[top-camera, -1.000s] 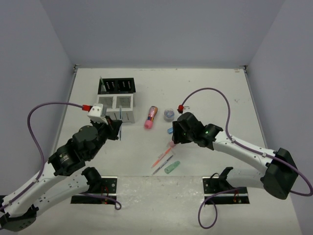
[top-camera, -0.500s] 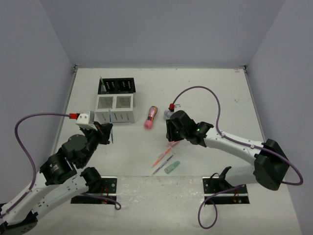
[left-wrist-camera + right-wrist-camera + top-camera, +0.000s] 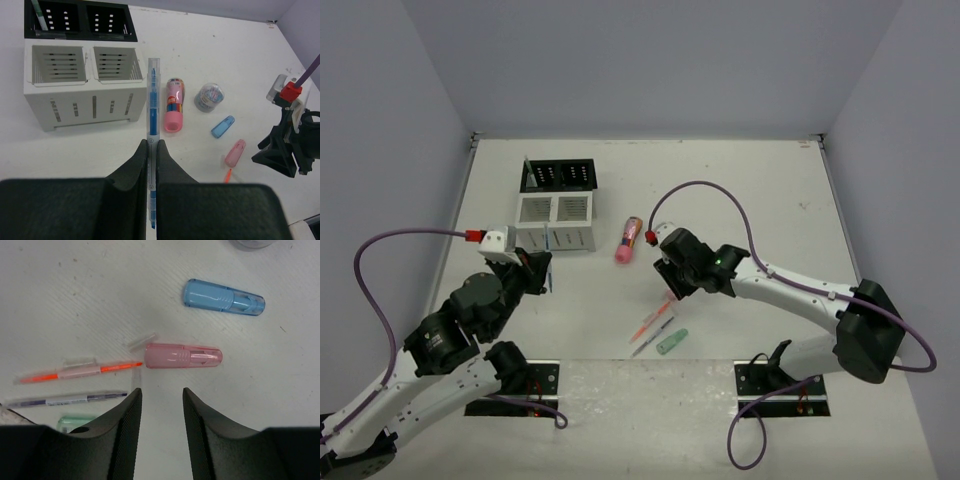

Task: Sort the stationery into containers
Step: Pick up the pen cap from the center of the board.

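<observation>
Blue thin plastic pen (image 3: 153, 100) was clamped in the left gripper (image 3: 152, 146) before the white slatted box (image 3: 85, 102) by the far-left corner of the tabletop (image 3: 750, 190). Right gripper (image 3: 161, 396) hung unclenched and empty by a short pink capsule-shaped piece (image 3: 183, 356) mid-tabletop.

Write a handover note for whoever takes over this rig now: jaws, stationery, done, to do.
Left gripper: jaws shut on blue pen, in front of the white box.
Right gripper: jaws open, empty, by pink capsule.
Done: one pen in the black rack.
To sort: pink tube, roll, blue capsule, pink capsule, orange pen, grey pen, green capsule, plus the held pen.
</observation>
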